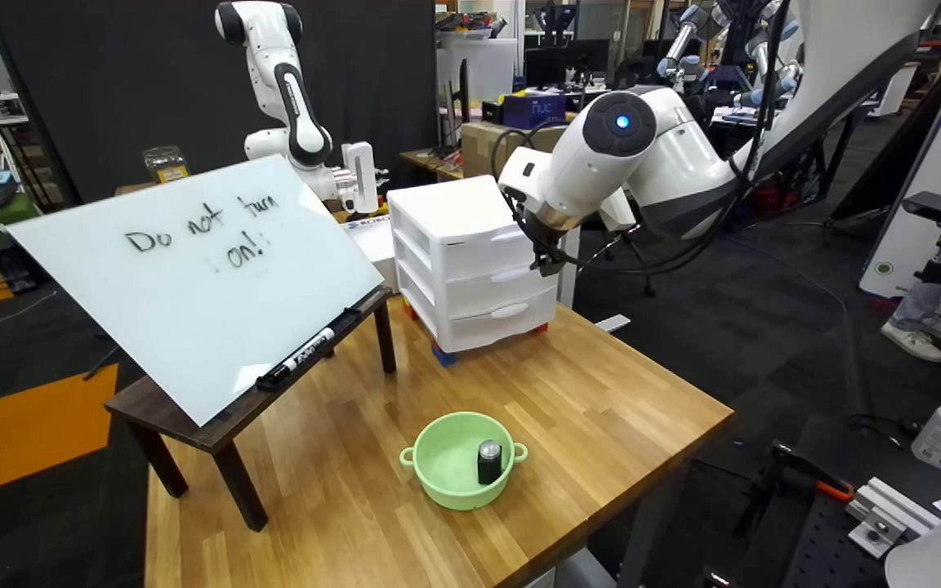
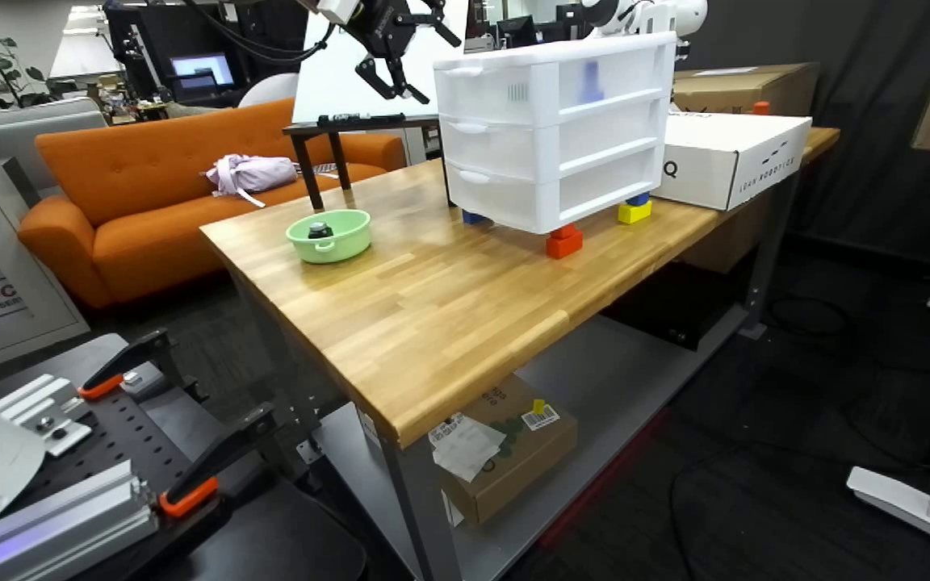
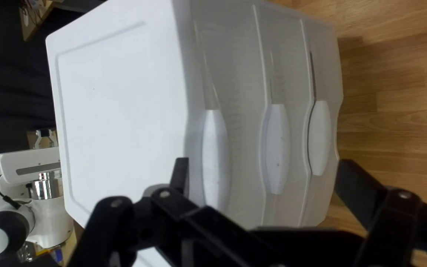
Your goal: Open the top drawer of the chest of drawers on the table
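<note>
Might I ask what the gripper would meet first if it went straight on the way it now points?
Most likely the front of the top drawer, near its handle; depth is unclear, so the open gripper might instead reach the middle drawer first.

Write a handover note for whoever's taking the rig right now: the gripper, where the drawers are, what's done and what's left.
Gripper: jaws open, holding nothing, by the front side of the chest of drawers.
Things: the chest stands on the table, raised on coloured blocks. The top drawer is shut, its handle ungripped.
Done: gripper near the drawer; nothing opened yet.
Left: probably get the jaws onto that handle, then pull the drawer out.
</note>
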Available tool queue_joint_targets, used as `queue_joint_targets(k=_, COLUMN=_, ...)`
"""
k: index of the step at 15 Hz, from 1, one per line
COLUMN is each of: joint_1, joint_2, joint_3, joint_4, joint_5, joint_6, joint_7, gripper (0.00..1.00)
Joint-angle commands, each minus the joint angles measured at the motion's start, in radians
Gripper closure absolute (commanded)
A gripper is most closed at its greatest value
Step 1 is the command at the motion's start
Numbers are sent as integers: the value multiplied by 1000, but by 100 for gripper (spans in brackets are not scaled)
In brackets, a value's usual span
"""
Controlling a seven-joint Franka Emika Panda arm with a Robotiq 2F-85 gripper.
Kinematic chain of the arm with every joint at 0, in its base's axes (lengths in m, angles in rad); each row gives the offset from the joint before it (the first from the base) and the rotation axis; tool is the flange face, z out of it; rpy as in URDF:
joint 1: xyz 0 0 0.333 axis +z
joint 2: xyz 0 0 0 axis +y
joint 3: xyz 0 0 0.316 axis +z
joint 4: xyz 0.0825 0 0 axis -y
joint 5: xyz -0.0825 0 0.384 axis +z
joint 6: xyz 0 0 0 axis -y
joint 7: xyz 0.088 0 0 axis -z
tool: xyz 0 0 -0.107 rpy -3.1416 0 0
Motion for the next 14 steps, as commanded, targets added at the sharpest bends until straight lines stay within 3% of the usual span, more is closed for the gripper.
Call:
queue_joint_targets(k=1, joint_1=1, joint_2=10, joint_3=-5, joint_4=20, joint_5=-95, joint_6=-20, joint_7=50, gripper=0)
queue_joint_targets(k=7, joint_1=12, joint_2=27, joint_3=4, joint_4=36, joint_5=-257, joint_6=-85, joint_7=106, gripper=0)
queue_joint_targets(k=14, joint_1=26, joint_2=73, joint_3=7, joint_4=57, joint_5=-343, joint_6=-125, joint_7=237, gripper=0)
